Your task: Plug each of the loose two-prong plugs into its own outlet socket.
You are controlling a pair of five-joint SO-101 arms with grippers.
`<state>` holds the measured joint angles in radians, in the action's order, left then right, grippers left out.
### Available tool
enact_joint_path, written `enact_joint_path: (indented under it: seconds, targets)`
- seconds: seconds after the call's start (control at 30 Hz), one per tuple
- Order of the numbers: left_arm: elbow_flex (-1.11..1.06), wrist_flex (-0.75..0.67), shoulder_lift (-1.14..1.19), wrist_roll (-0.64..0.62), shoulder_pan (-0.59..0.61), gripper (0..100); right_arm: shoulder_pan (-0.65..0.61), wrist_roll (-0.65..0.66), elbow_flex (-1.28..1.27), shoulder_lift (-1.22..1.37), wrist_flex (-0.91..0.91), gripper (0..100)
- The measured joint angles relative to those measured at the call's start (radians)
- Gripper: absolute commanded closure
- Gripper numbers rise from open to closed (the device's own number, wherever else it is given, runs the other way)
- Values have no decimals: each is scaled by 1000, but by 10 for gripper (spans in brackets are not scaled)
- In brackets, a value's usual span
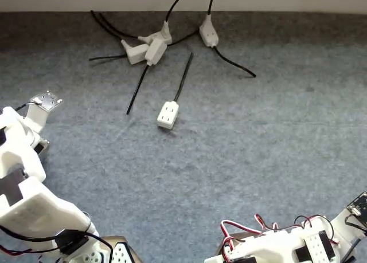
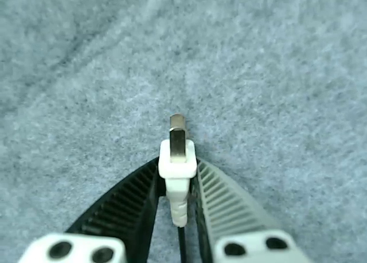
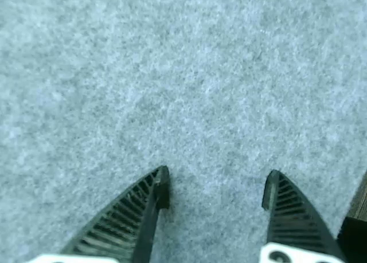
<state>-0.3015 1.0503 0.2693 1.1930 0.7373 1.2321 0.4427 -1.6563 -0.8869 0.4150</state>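
Observation:
My left gripper (image 2: 178, 163) is shut on a white two-prong plug (image 2: 177, 172). Its metal prongs (image 2: 178, 138) stick out forward over the grey carpet, and its black cord runs back between the fingers. A white outlet socket block (image 1: 167, 114) on a black cord lies mid-table in the high view. More white plugs and sockets (image 1: 146, 48) lie bunched at the back, with another white piece (image 1: 208, 32) to their right. My right gripper (image 3: 217, 174) is open over bare carpet, holding nothing.
Black cords (image 1: 180, 79) trail across the back of the grey carpet (image 1: 258, 131). The left arm (image 1: 26, 165) fills the near left corner and the right arm (image 1: 287, 246) the near right corner.

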Motion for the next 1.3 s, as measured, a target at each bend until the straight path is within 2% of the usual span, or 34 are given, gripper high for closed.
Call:
enact_joint_path:
  seconds: [0.17,0.37,0.5,0.63,0.83,0.93,1.03,1.17,1.3]
  targets:
    - [25,32,3,0,0,994,0,0,0,0,0,725]
    - [103,256,-103,0,-68,995,0,0,0,0,0,725]
    - [103,302,-267,-14,-169,995,0,0,0,0,0,725]
    - [46,305,-485,-103,-293,995,-25,0,0,0,0,725]
    - [-192,307,-873,-187,-528,995,-109,3,0,0,0,725]
    - [-390,250,-1096,-236,-661,995,-149,6,0,0,0,725]
    - [-617,106,-1347,-318,-767,995,-170,6,0,0,0,725]
    - [-904,-100,-1703,-470,-884,995,-183,8,0,0,0,728]
    - [-1119,-216,-2019,-620,-985,995,-183,8,0,0,0,728]
